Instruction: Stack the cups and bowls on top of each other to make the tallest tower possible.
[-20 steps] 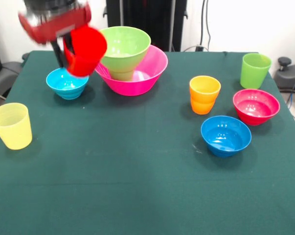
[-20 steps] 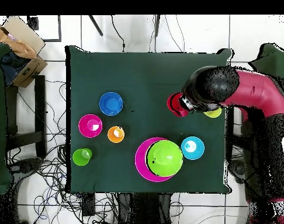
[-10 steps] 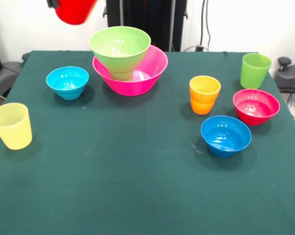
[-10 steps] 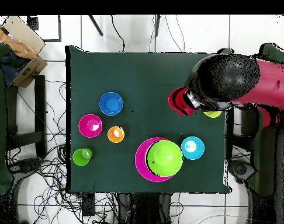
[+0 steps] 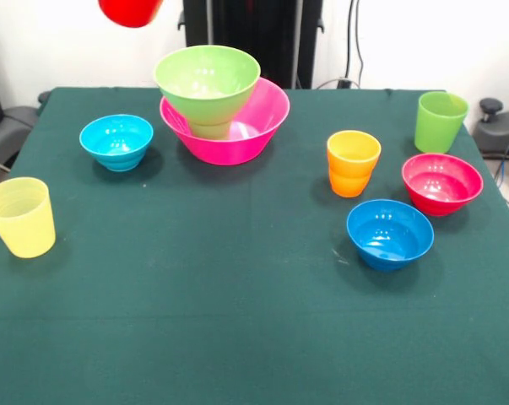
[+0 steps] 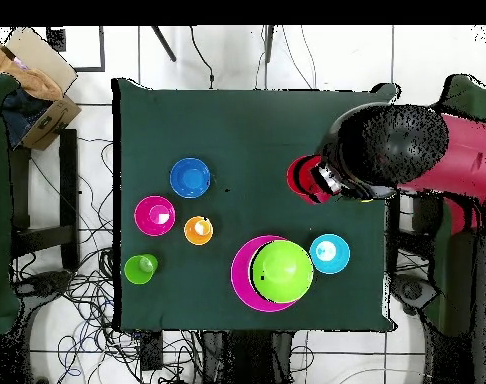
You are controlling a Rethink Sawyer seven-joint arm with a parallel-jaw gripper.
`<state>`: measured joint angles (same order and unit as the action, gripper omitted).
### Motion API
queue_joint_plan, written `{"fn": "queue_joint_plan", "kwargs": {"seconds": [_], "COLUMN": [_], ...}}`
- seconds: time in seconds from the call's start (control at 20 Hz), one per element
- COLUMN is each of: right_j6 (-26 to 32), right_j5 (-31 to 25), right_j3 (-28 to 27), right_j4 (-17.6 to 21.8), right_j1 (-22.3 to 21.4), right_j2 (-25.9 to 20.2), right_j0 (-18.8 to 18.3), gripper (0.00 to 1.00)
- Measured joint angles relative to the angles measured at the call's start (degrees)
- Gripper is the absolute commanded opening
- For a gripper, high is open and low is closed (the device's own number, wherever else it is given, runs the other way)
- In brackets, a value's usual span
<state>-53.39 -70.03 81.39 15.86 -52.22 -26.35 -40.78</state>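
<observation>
The red cup (image 5: 130, 11) hangs at the top edge of the front view, upper left, well above the table (image 5: 237, 337) and clear of everything on it; only its lower part shows there. In the overhead view the same cup sits at the tip of the red and black arm (image 6: 427, 160), right of centre, with the gripper (image 6: 322, 178) at its side; whether the jaws are clamped on the cup cannot be told from either view, as the arm's bulk hides them. The stack stands upper centre in the front view: the large pink bowl (image 5: 258, 122) rests on the cloth; the lime green bowl (image 5: 207, 80) is raised inside it on a pale green support, presumably the small green cup, of which little shows; the lime green bowl sits toward the pink bowl's left side, slightly tilted. The light blue bowl (image 5: 116, 141) stands just left of the pink bowl, apart from it; the pale yellow cup (image 5: 20, 216) stands upright near the left edge, well apart from the rest. On the right side: the orange cup (image 5: 353, 163) upright; the taller lime green cup (image 5: 441, 121) upright toward the upper right; the magenta bowl (image 5: 441, 182) right of the orange cup, near it but apart; the darker blue bowl (image 5: 390, 233) below the two, close to the magenta bowl. All bowls sit mouth up.
</observation>
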Motion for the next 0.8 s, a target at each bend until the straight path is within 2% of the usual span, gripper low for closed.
{"fn": "queue_joint_plan", "kwargs": {"seconds": [0.2,0.35,0.8], "right_j6": [-0.04,-0.09,-2.36], "right_j5": [1.74,5.12,11.07], "right_j3": [2.36,5.79,11.68], "right_j4": [-0.84,-1.80,-2.11], "right_j1": [-0.83,-2.07,-4.04], "right_j2": [0.73,1.46,3.33], "right_j0": [-0.01,0.08,1.89], "gripper": [0.00,0.00,0.00]}}
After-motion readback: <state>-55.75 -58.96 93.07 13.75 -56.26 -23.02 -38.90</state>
